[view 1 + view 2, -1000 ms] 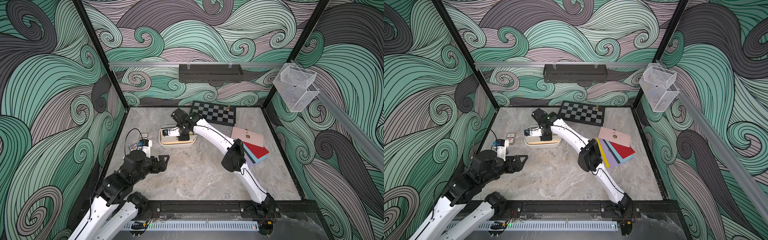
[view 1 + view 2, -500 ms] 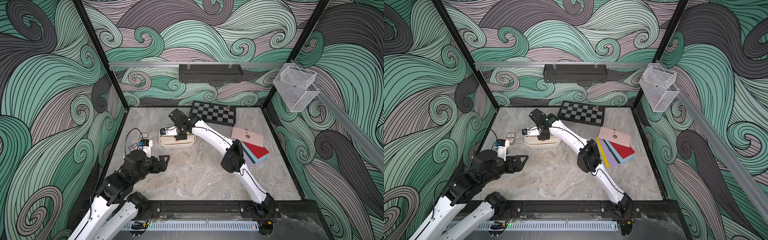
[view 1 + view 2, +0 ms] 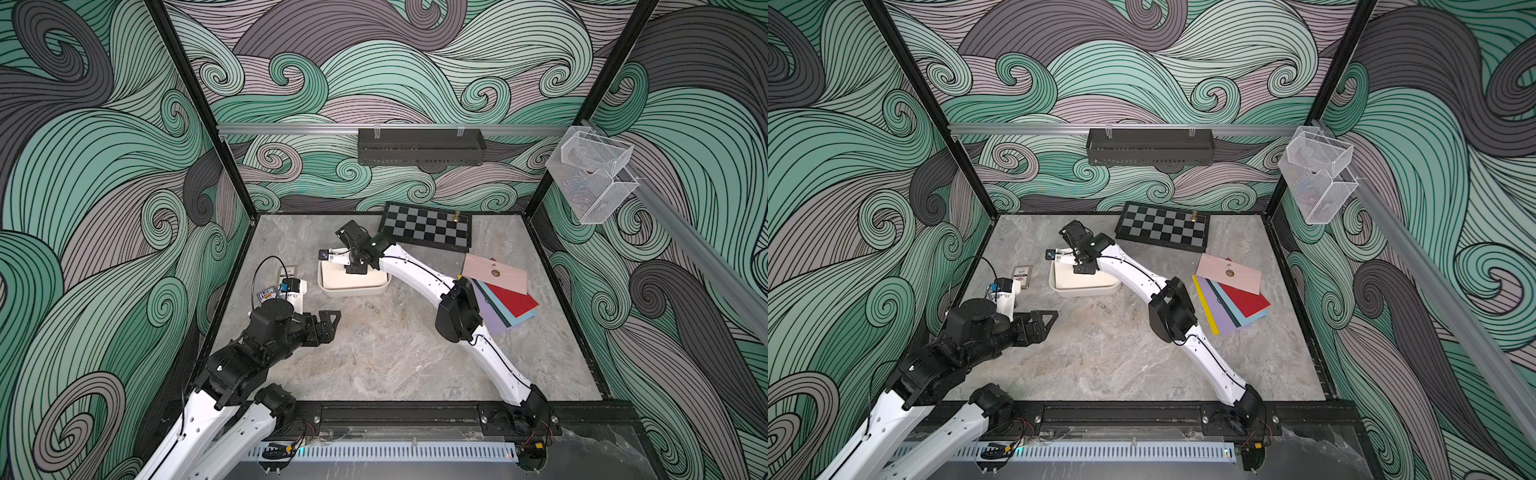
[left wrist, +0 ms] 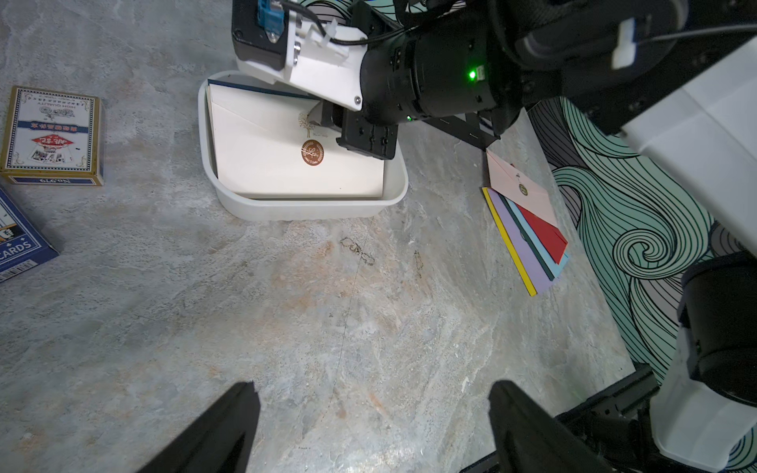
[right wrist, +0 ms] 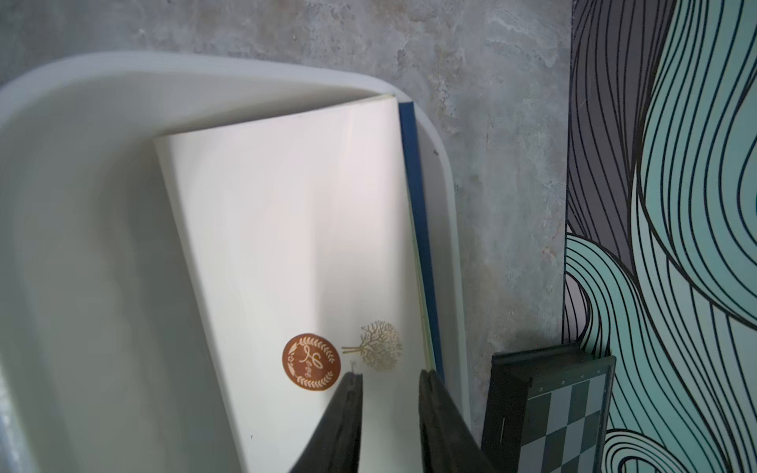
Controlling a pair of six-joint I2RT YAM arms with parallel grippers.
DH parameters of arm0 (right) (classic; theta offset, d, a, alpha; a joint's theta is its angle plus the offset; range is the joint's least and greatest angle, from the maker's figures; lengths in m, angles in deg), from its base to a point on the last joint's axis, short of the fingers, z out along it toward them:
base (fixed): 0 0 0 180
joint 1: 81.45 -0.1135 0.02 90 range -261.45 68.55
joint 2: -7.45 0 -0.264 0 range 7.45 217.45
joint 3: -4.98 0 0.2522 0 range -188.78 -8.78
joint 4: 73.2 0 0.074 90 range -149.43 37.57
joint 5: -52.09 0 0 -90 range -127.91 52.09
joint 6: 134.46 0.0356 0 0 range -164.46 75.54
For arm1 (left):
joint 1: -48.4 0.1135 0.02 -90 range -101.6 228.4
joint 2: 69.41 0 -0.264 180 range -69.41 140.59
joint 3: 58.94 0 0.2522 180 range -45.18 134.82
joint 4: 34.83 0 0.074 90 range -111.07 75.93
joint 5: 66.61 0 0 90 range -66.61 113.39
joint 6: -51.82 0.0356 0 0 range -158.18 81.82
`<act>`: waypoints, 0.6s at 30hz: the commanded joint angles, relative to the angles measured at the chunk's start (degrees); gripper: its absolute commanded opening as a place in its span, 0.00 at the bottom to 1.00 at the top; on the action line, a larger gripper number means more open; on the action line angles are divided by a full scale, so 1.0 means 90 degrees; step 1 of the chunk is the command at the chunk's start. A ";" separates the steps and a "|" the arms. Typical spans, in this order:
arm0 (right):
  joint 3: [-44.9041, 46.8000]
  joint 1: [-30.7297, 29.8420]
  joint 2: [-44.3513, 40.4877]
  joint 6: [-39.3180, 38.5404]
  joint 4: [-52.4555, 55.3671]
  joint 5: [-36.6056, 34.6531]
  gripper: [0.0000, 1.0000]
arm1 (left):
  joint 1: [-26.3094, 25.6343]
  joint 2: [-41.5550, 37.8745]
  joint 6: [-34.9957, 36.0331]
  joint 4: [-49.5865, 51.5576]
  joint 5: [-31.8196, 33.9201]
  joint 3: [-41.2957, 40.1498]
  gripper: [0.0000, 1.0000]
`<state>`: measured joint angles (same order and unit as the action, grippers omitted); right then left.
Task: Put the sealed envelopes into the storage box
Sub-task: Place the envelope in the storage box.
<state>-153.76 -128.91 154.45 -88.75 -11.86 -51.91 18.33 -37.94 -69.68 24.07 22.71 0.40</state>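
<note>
Table centre: bare table [image 3: 395, 345] between the left claw [image 4: 370, 389] and the right arm [image 3: 415, 274], open for passing.
Storage box [image 3: 353, 291]: the right claw [image 5: 389, 376] hangs low over its far side; the near side is open from above.
Right side: envelope stack [image 3: 507, 299] lies flat, with the arm's elbow at its left edge.
Far side: chessboard [image 3: 426, 226] lies near the box.
Left edge: card packs [image 4: 51, 135] lie flat near the wall.
</note>
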 commanded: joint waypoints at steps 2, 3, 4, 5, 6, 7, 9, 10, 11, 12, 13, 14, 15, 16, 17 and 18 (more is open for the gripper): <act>-0.0188 0.0110 -0.0514 0.1315 -0.0327 -0.0178 0.31 | 0.0020 0.0162 0.0083 -0.0097 -0.0099 -0.0019 0.92; -0.0022 0.0159 -0.0722 0.1669 -0.0325 -0.0139 0.31 | 0.0020 0.0175 0.0083 -0.0094 -0.0082 -0.0016 0.92; 0.0136 0.0212 -0.0920 0.2028 -0.0322 -0.0053 0.31 | 0.0020 0.0176 0.0073 -0.0085 -0.0063 -0.0016 0.92; 0.0402 0.0290 -0.1183 0.2459 -0.0319 0.0098 0.32 | 0.0016 0.0167 0.0063 -0.0076 -0.0051 -0.0018 0.92; 0.0718 0.0382 -0.1502 0.2898 -0.0325 0.0268 0.33 | 0.0014 0.0141 0.0055 -0.0083 -0.0041 -0.0026 0.92; 0.0982 0.0466 -0.1773 0.3282 -0.0323 0.0402 0.34 | 0.0013 0.0124 0.0044 -0.0093 -0.0032 -0.0043 0.92; 0.1662 0.0680 -0.2437 0.4096 -0.0341 0.0558 0.36 | 0.0015 0.0088 0.0009 -0.0147 -0.0021 -0.0088 0.92; 0.2043 0.0797 -0.2680 0.4436 -0.0371 0.0580 0.37 | 0.0020 0.0100 -0.0012 -0.0161 -0.0030 -0.0110 0.92; 0.2524 0.0954 -0.3011 0.4817 -0.0383 0.0572 0.38 | 0.0015 0.0133 -0.0044 -0.0172 -0.0057 -0.0123 0.92; 0.3062 0.1140 -0.3341 0.5144 -0.0397 0.0614 0.38 | 0.0015 0.0186 -0.0069 -0.0177 -0.0119 -0.0123 0.92; 0.3602 0.1326 -0.3636 0.5359 -0.0519 0.0650 0.38 | 0.0019 0.0244 -0.0064 -0.0196 -0.0195 -0.0123 0.92; 0.4330 0.1538 -0.3994 0.5568 -0.0835 0.0697 0.39 | 0.0013 0.0317 -0.0049 -0.0216 -0.0273 -0.0123 0.92; 0.5034 0.1776 -0.4326 0.5762 -0.1143 0.0835 0.40 | 0.0011 0.0402 -0.0044 -0.0221 -0.0317 -0.0114 0.92; 0.5565 0.2002 -0.4575 0.5949 -0.1342 0.0999 0.41 | 0.0017 0.0475 -0.0037 -0.0222 -0.0324 -0.0116 0.92; 0.6095 0.2299 -0.4816 0.6168 -0.1453 0.1236 0.42 | 0.0019 0.0563 -0.0039 -0.0221 -0.0338 -0.0100 0.92; 0.6578 0.2610 -0.5038 0.6403 -0.1549 0.1405 0.42 | 0.0012 0.0642 -0.0037 -0.0204 -0.0378 -0.0078 0.91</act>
<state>-104.22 -110.25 110.58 -41.54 -23.05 -44.46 18.33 -33.81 -69.84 23.13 21.02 -0.74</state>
